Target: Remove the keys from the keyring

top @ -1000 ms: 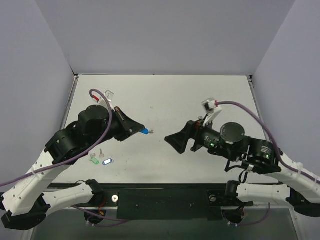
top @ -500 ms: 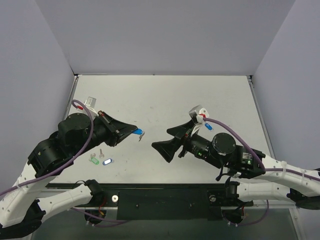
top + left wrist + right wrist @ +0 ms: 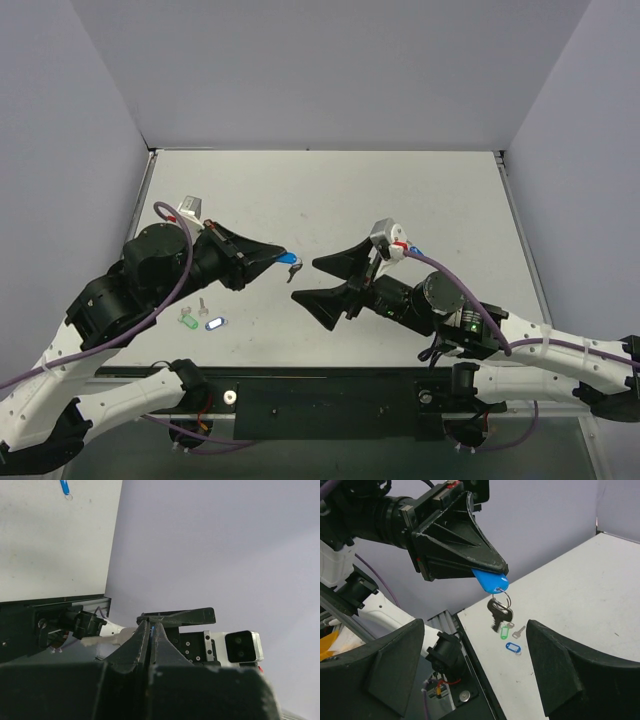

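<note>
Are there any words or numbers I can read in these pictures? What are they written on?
No text can be read in any view.
The blue tag pinched in the left tool shows no writing.
The green tag and the blue-rimmed tag on the table are too small to tell whether anything is written on them.

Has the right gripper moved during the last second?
Yes. The right gripper moved left in the top view, nearer the loose green tag.
</note>
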Controlling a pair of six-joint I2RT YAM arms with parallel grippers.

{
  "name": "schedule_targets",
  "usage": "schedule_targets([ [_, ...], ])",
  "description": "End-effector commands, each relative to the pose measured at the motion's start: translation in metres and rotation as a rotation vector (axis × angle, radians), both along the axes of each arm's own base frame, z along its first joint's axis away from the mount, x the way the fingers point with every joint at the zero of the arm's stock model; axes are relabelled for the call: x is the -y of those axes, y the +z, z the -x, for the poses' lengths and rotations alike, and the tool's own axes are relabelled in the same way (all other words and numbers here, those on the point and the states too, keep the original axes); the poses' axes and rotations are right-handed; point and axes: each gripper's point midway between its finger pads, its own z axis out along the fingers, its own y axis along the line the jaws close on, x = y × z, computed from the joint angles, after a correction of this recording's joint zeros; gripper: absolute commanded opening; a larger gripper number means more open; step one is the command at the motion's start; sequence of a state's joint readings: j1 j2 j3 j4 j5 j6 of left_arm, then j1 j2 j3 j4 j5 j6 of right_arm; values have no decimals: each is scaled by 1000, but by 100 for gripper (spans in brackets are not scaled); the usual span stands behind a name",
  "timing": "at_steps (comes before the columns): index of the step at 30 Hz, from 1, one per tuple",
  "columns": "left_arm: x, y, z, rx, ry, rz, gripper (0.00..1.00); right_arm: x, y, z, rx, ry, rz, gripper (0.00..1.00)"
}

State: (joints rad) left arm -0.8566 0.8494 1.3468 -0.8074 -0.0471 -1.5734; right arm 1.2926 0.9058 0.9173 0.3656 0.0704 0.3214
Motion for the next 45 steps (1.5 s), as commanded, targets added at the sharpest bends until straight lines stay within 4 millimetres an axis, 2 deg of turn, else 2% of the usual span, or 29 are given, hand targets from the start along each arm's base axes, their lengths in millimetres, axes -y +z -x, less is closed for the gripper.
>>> schedule_targets([
  [1,7,32,3,27,-18,144,0,2,47,6,89,66,-190,76],
  [6,6,34,2,5,-2,171,0,-3,53,2,81,110,-254,75],
  [8,4,36,2,1,9,187,0,-2,58,-5,75,106,-283,75],
  [14,6,42,0,-3,15,240,0,-5,63,-12,67,128,-330,67],
  [17,5,44,-1,-4,22,247,0,-5,68,-12,58,150,-365,62],
  [27,1,54,1,17,26,287,0,6,88,-9,32,240,-494,62],
  [31,1,59,1,24,27,302,0,6,92,-6,17,281,-519,55],
  [32,1,60,1,26,26,306,0,6,93,-5,13,287,-521,49],
  [33,1,64,1,33,25,312,0,5,92,-5,12,292,-518,48],
  [37,1,67,2,36,19,318,0,7,92,-8,5,290,-528,49],
  [39,1,68,3,35,16,325,0,9,93,-10,1,289,-545,55],
  [40,1,69,4,35,13,327,0,9,93,-12,-3,290,-553,63],
  [42,0,71,4,38,13,334,0,9,94,-16,-7,290,-557,70],
  [45,-2,76,6,47,12,347,0,6,95,-19,-14,300,-552,71],
])
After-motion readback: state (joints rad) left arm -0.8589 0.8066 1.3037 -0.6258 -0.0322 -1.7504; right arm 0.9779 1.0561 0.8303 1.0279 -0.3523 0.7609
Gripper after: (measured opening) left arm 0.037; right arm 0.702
